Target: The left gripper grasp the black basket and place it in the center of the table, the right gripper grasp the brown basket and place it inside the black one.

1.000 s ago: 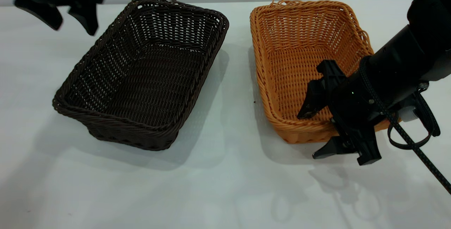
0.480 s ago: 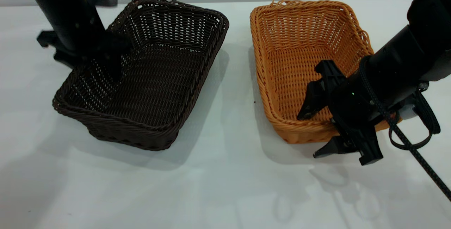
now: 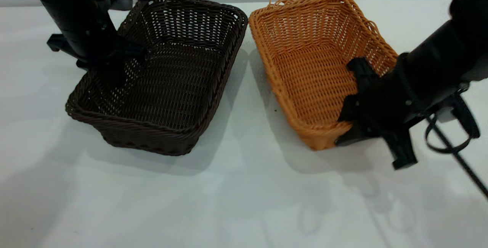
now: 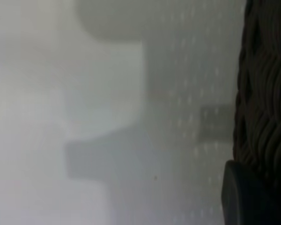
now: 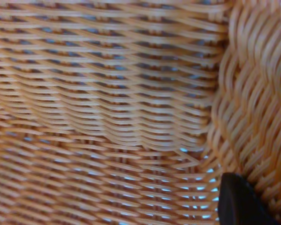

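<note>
The black basket [image 3: 164,84] stands on the table [image 3: 244,194] at the left. My left gripper [image 3: 113,75] comes down from above and is shut on its left long wall, one finger inside and one outside. In the left wrist view the dark braided rim [image 4: 264,93] lies against one finger [image 4: 246,199]. The brown basket [image 3: 309,61] is at the right, tilted, its near right end raised. My right gripper [image 3: 345,126] is shut on its near right rim. In the right wrist view the orange weave [image 5: 107,117] fills the picture, with one fingertip [image 5: 239,201] by the braided rim [image 5: 260,93].
The two baskets almost touch at their far corners. The right arm's cable and strap [image 3: 453,141] hang at the right. Bare table lies in front of both baskets.
The right gripper has shut on the brown basket's rim, tilted it and carried it left. The left gripper, which came down onto the black basket's left wall, has shifted that basket slightly right.
</note>
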`<state>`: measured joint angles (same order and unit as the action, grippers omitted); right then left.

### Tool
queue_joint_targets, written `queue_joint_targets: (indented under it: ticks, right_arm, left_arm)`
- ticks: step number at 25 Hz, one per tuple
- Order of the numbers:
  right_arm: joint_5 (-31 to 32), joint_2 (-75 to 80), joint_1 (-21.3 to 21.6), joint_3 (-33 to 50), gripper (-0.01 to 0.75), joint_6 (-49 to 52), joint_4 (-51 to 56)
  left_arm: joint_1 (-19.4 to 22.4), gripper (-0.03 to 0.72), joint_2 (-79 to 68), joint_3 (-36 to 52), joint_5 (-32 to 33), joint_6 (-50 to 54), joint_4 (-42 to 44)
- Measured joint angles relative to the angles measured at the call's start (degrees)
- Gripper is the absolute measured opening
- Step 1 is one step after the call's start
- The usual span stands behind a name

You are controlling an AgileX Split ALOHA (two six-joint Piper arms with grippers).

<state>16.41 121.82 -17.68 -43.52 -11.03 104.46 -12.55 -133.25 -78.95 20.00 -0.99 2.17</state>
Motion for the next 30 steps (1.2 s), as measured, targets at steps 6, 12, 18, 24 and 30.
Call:
queue_joint_targets:
  ticks: [6,12,18,24,30]
  right_arm:
    - [0.59,-7.46,11.09,-5.16,0.067,-9.92,-4.2]
    - [20.12,-10.77,21.65,-18.18,0.066,-7.85,-23.55]
    - [34.82,-10.77,23.33,-26.29,0.066,-3.53,-41.2]
    - [36.19,-10.77,23.37,-27.3,0.066,-2.61,-42.51]
    - [36.46,-10.77,23.37,-27.39,0.066,-2.61,-42.56]
  left_arm:
    - [-2.14,0.081,0.0,-0.21,-2.84,-16.49,0.13]
    - [-7.85,0.081,0.0,-0.23,-10.85,-42.15,-0.12]
    - [-14.35,0.081,-2.8,-0.57,-18.95,-57.97,1.28]
    - [-17.14,0.081,-4.64,-1.21,-21.92,-61.78,2.51]
    - [-17.32,0.101,-4.89,-1.21,-23.63,-59.2,3.54]
